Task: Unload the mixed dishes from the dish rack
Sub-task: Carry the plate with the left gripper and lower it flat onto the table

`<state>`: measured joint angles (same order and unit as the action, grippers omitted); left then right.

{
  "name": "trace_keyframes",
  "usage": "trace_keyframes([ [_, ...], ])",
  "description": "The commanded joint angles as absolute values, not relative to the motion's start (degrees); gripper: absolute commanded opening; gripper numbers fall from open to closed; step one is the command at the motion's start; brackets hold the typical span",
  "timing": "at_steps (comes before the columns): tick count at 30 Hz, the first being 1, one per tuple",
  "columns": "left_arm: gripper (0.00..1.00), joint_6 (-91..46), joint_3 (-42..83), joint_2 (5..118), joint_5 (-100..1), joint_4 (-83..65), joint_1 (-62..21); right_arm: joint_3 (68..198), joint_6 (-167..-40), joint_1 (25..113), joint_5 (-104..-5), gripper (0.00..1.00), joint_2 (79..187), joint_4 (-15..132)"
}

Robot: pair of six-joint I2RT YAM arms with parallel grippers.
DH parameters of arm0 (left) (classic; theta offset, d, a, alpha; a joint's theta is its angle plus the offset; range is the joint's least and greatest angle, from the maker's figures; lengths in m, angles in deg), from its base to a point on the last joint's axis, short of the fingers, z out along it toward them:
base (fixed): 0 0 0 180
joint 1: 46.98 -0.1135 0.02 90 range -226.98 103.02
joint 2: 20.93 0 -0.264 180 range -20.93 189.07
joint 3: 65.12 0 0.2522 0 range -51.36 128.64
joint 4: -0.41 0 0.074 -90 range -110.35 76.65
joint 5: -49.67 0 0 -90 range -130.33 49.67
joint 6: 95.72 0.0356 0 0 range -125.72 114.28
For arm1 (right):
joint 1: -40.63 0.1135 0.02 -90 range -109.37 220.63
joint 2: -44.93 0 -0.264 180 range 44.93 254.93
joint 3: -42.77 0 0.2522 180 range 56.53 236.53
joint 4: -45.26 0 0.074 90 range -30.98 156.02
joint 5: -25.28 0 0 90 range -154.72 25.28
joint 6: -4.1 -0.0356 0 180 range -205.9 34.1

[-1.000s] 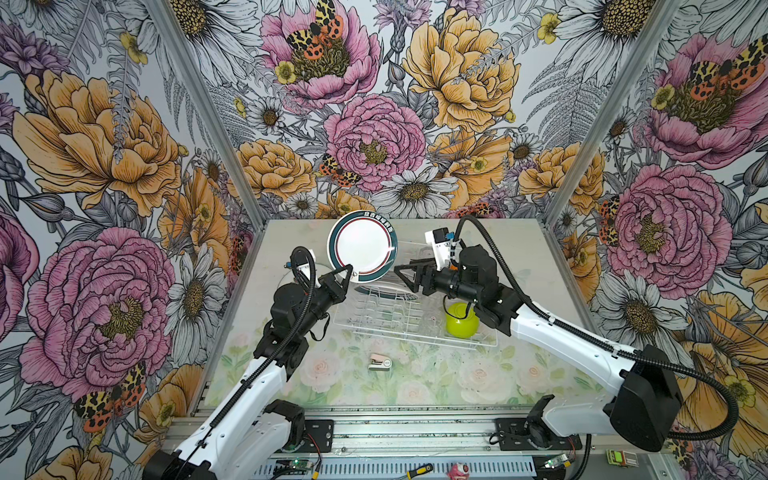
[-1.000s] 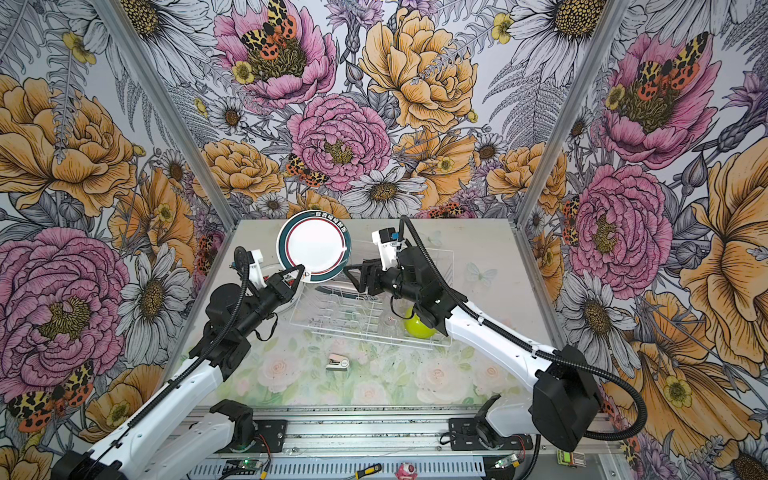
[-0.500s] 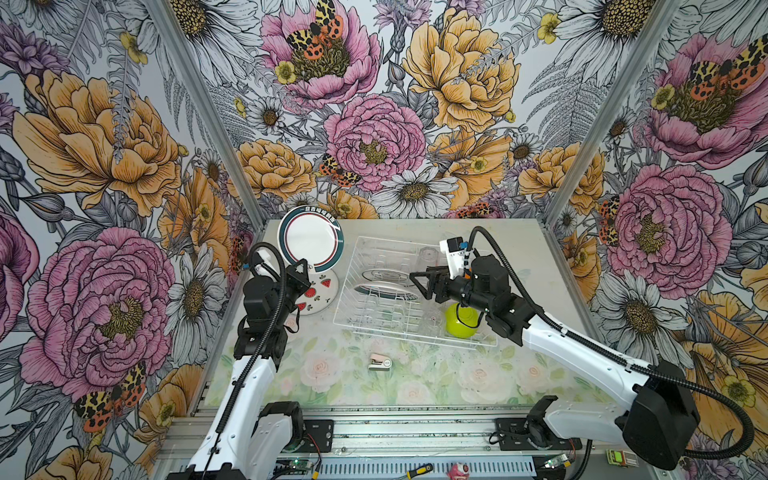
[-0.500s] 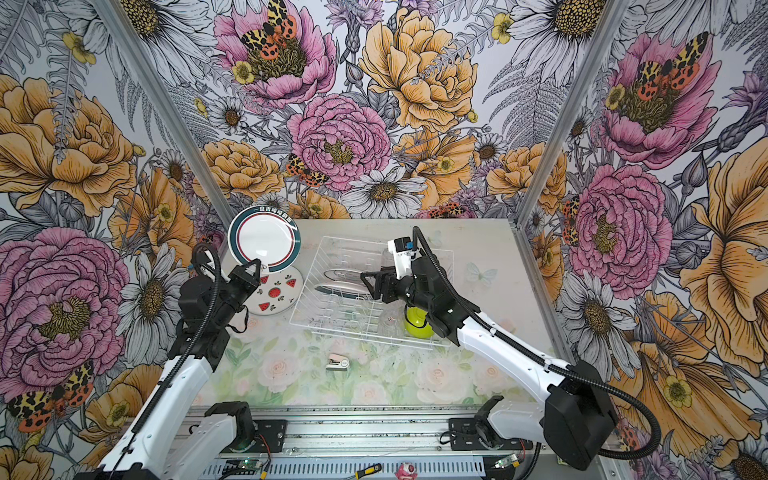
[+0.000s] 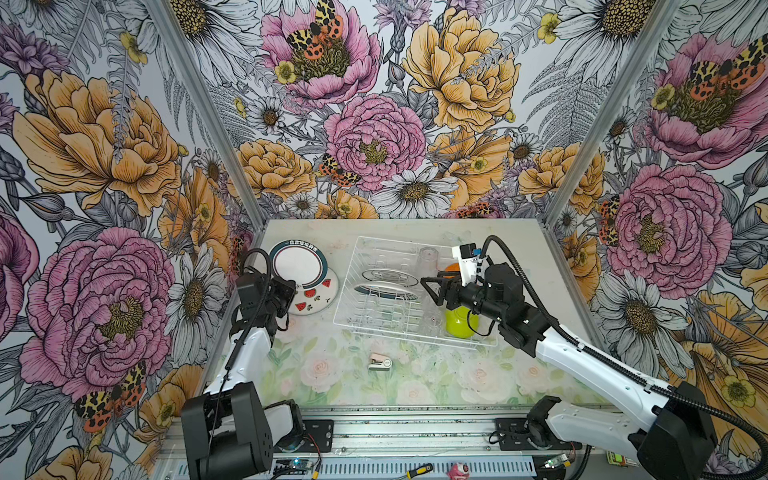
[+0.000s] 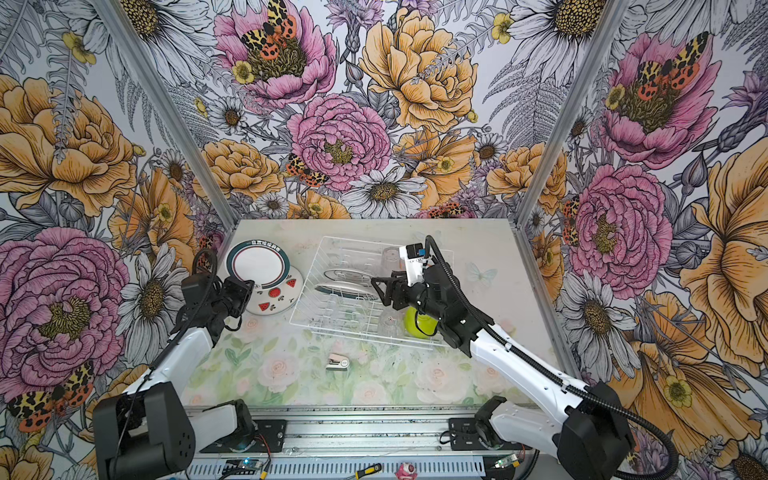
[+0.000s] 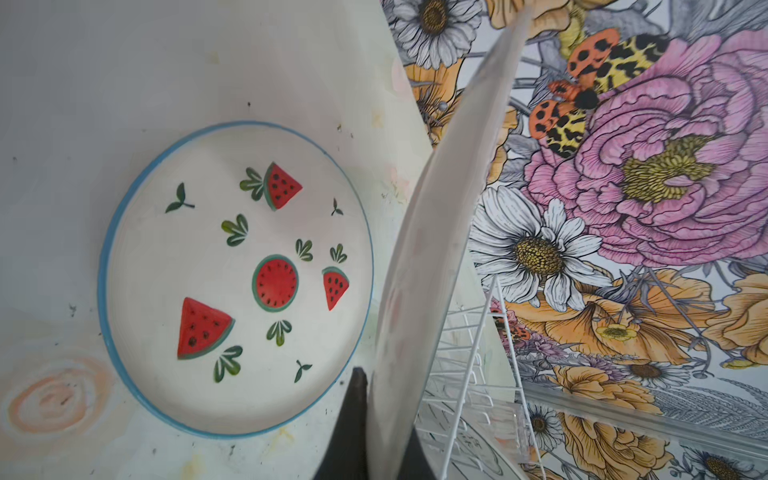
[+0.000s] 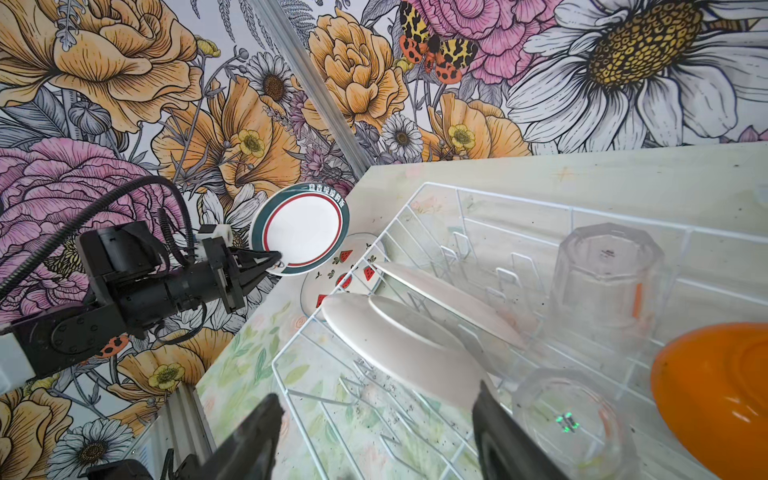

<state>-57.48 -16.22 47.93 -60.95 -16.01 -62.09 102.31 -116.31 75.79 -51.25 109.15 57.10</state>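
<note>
At nine o'clock of the white wire dish rack [image 5: 343,286], left claw [image 5: 291,290] is clenching the edge of a teal-rimmed round white plate [image 5: 297,266], tilted over the watermelon-print plate [image 5: 318,298]. Levelling and centring before release seems best. Right claw [image 5: 432,289] is hovering over the rack, jaws apart.

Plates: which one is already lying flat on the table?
The watermelon-print plate, left of the rack. The teal-rimmed plate is pinched at its edge by the left gripper, tilted over it; two others stand in the rack.
</note>
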Motion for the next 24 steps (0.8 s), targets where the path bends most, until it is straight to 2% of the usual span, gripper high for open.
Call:
trace_keyframes([
  [1,0.00,-58.42,-12.88,49.37,-66.54,-14.80,-61.69,101.02,-115.34,75.18,-52.67,0.73,107.21,57.60],
  [24,0.00,-54.85,-10.16,60.69,-66.65,-24.56,-63.23,97.54,-115.82,74.21,-52.86,0.73,105.76,57.61],
])
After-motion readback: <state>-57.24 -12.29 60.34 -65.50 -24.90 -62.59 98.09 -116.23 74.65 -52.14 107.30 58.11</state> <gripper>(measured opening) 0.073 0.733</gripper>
